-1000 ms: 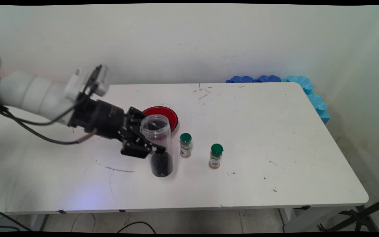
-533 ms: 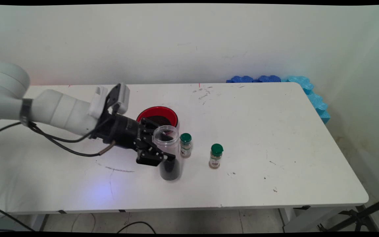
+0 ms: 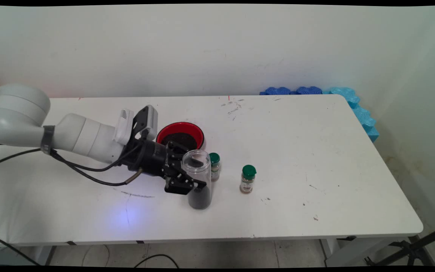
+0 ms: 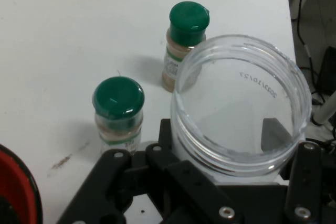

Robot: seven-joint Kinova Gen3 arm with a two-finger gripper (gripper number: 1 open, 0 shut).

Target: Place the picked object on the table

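The black two-finger gripper [image 3: 196,186] is clamped around an upright, lidless clear plastic jar [image 3: 198,179] with dark contents, at the white table [image 3: 315,158], just beside a green-capped spice bottle [image 3: 214,166], near a red bowl [image 3: 180,135].

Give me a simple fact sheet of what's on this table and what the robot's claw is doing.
gripper: shut on the clear jar, holding it upright
clear jar: open-topped, dark contents at its bottom
nearer spice bottle: green cap, upright, just beyond the jar
farther spice bottle: green cap, upright, standing apart to the picture's right
red bowl: dark contents, behind the gripper
table: white, scuffed
blue foam: along the table's far right corner
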